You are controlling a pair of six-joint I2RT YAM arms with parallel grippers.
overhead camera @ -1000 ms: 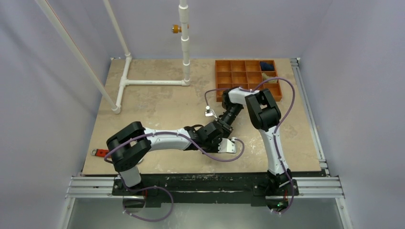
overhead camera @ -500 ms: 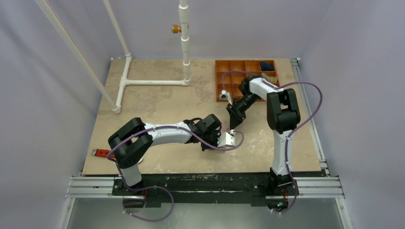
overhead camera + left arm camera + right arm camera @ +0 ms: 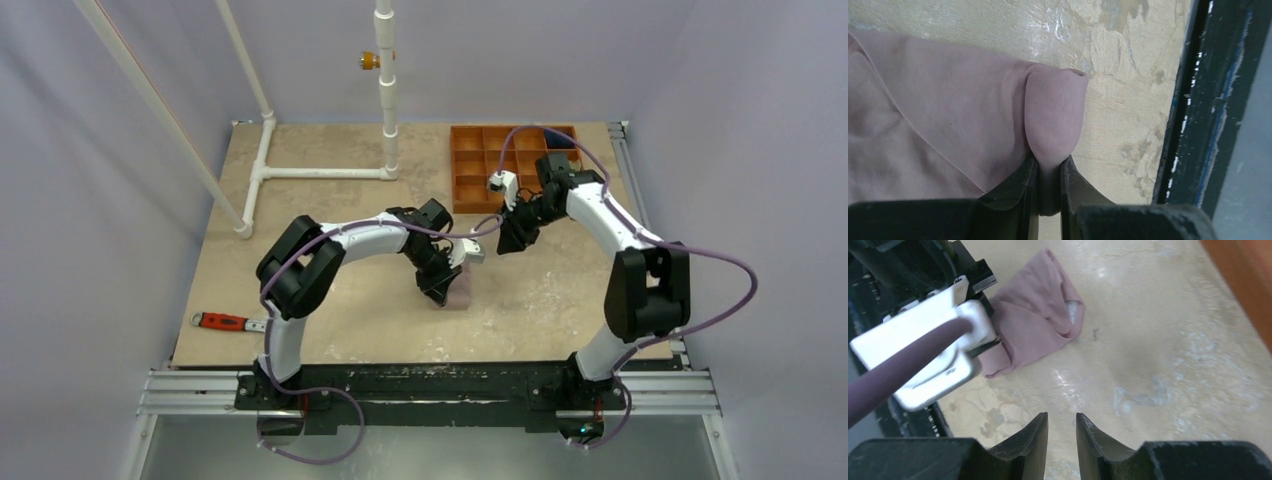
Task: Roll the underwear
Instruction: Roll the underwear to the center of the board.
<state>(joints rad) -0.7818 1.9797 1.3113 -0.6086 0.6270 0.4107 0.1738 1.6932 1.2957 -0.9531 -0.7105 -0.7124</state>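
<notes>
The underwear (image 3: pixel 459 293), pale dusty-pink cloth, lies folded on the table near the middle front. My left gripper (image 3: pixel 441 289) is over its left edge. In the left wrist view the left gripper (image 3: pixel 1048 162) is shut on a rounded fold of the underwear (image 3: pixel 948 115). My right gripper (image 3: pixel 509 243) hovers above bare table to the right, apart from the cloth. In the right wrist view the right gripper (image 3: pixel 1062 418) is narrowly open and empty, with the underwear (image 3: pixel 1038 325) ahead, a cream-white patch showing in its fold.
An orange compartment tray (image 3: pixel 459 170) stands at the back right, behind the right arm. A white pipe frame (image 3: pixel 320 173) stands at the back left. A red-handled wrench (image 3: pixel 225 321) lies near the front left edge. The table's dark front rail (image 3: pixel 1193 125) is close to the cloth.
My left arm turned its wrist nearly in place, and the pink cloth now shows beside it. My right arm drew back and right toward the tray.
</notes>
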